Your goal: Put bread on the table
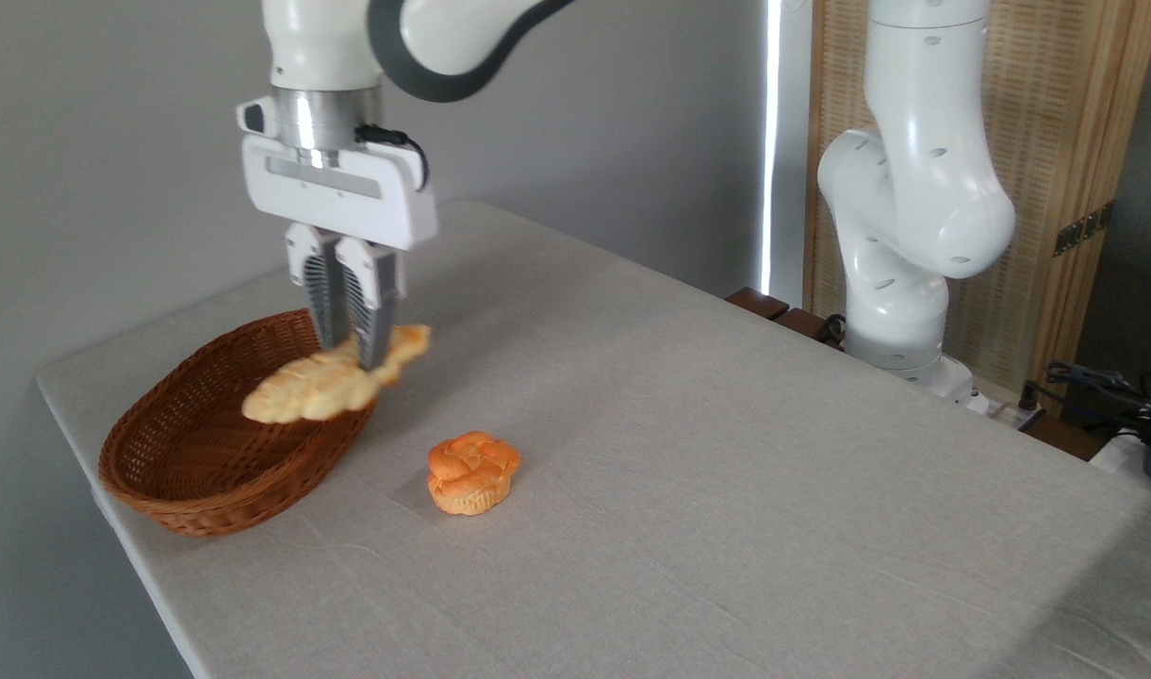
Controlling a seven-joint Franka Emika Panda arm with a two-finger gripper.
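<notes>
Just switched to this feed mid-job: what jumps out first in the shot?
The gripper, shut on the long braided bread, holds it in the air over the right end of the wicker basket at the table's left edge. Lower and to the right, a small orange knotted bun sits alone on the cloth.

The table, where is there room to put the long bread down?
Most of the table is bare cloth: the wide stretch right of the orange bun toward the arm's base, and the whole front strip. It is crowded at the left end, where the basket sits and the gripper holds the bread over its rim.
</notes>
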